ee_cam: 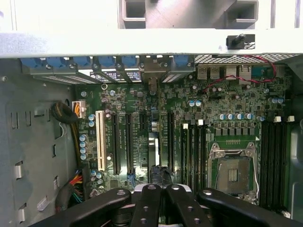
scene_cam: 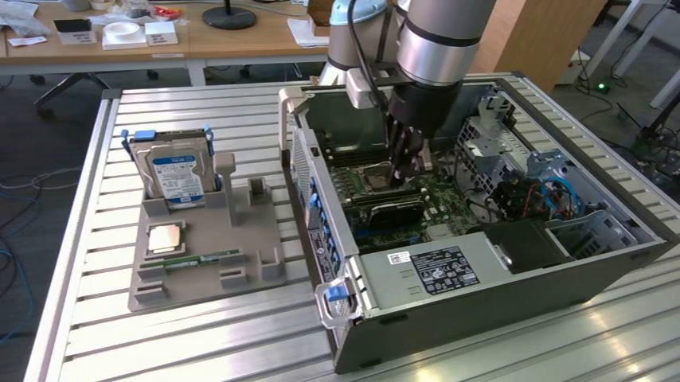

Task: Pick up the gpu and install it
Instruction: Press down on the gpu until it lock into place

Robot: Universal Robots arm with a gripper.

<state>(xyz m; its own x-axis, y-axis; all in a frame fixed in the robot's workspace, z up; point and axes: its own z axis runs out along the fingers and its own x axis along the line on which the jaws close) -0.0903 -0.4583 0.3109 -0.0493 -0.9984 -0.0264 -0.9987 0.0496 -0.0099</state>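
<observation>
The gpu [scene_cam: 391, 209] stands on edge on the motherboard [scene_cam: 447, 199] inside the open computer case [scene_cam: 467, 270], its black cooler block facing the case front. In the wrist view the gpu [ee_cam: 152, 146] appears edge-on as a thin strip running into the expansion slots, with its end bracket at the case's rear wall. My gripper [scene_cam: 405, 177] hangs straight down into the case just above the card's top edge. Its black fingers [ee_cam: 147, 203] are pressed together, so the gripper [ee_cam: 163, 191] is shut with nothing between them. I cannot tell whether the tips touch the card.
A grey parts tray [scene_cam: 202, 278] lies at the exterior view's left, holding a hard drive [scene_cam: 175, 175], a small chip [scene_cam: 165, 237] and a memory stick [scene_cam: 197, 260]. The empty CPU socket [ee_cam: 233, 174], memory slots and cables [scene_cam: 537, 195] surround the card. The case walls close in on the gripper.
</observation>
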